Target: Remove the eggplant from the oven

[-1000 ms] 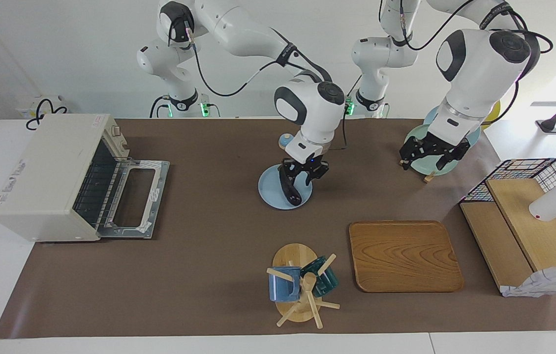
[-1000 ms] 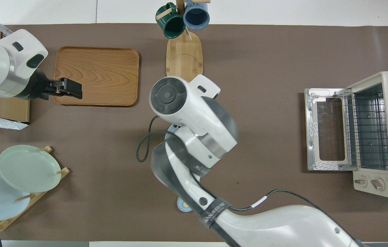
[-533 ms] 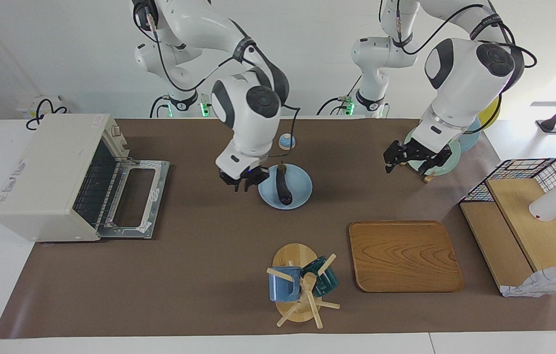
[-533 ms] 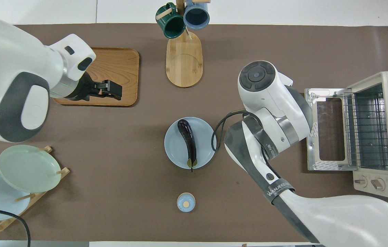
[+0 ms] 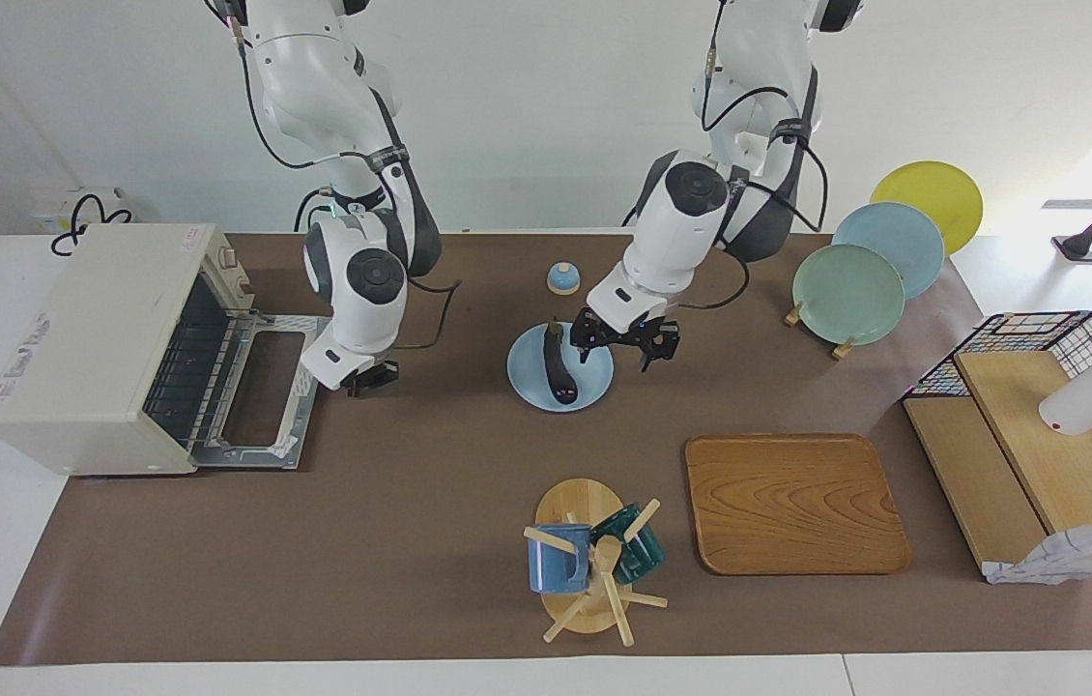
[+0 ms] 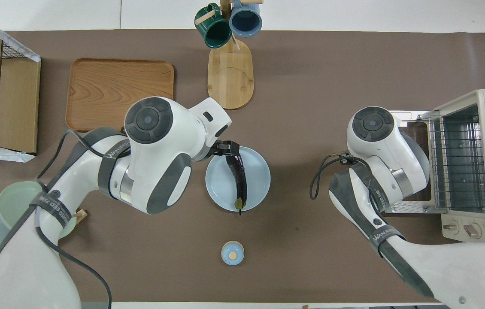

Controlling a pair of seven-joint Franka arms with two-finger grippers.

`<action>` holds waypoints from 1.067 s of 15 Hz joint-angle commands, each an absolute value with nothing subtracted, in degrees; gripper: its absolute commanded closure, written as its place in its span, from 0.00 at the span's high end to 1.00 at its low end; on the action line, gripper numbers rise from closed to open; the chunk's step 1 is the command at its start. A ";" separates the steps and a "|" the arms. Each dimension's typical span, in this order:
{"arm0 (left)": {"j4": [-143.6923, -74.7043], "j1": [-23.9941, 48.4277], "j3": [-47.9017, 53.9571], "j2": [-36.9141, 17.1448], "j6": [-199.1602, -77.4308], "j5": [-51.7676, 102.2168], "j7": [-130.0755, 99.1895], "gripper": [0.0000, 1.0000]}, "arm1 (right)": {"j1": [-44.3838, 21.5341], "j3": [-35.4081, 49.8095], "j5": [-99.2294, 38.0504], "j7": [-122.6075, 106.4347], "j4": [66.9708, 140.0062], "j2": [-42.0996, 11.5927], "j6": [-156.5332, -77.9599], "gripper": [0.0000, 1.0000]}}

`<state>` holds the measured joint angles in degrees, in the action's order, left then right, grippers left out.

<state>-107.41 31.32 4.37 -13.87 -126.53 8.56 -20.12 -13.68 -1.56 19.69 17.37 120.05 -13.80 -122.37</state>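
While eggplant lies on plate, left hand hovers above.

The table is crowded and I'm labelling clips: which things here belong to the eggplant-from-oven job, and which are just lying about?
Job: eggplant on the blue plate; oven, door down; left gripper; right gripper.

Lying about: wooden tray, mug tree, plate rack, wire basket.

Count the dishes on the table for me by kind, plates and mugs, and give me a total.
Plates: 4, namely the blue plate under the eggplant, plus green, blue and yellow ones on the rack.
Mugs: 2, blue and green.
Total: 6.
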 commanded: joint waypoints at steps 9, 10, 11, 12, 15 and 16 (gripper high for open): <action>-114.60 39.19 3.34 -18.81 -141.05 9.49 -25.49 1.00 | -8.79 -0.79 21.01 13.98 122.96 -11.95 -125.33 0.08; -115.04 39.37 3.34 -19.07 -141.93 9.49 -25.84 1.00 | -8.70 -0.79 21.01 13.80 122.96 -11.95 -125.33 0.08; -115.05 39.72 3.25 -19.25 -141.94 9.49 -26.01 1.00 | -8.70 -0.79 21.01 12.84 122.96 -11.95 -125.25 0.08; -115.05 39.73 3.34 -19.16 -141.77 9.49 -26.02 1.00 | -8.53 -0.79 21.09 11.53 122.87 -11.95 -125.24 0.08; -115.05 39.55 3.25 -19.16 -141.24 9.49 -26.02 0.77 | -7.65 -0.79 22.40 9.85 122.26 -12.04 -124.46 0.08; -114.96 39.55 3.25 -19.16 -141.15 9.49 -26.10 0.60 | -7.73 -0.79 23.11 9.50 121.56 -11.87 -123.93 0.08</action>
<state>-113.81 38.67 4.23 -19.85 -140.12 8.57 -25.73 -9.09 -1.39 20.16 11.07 121.32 -13.39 -124.16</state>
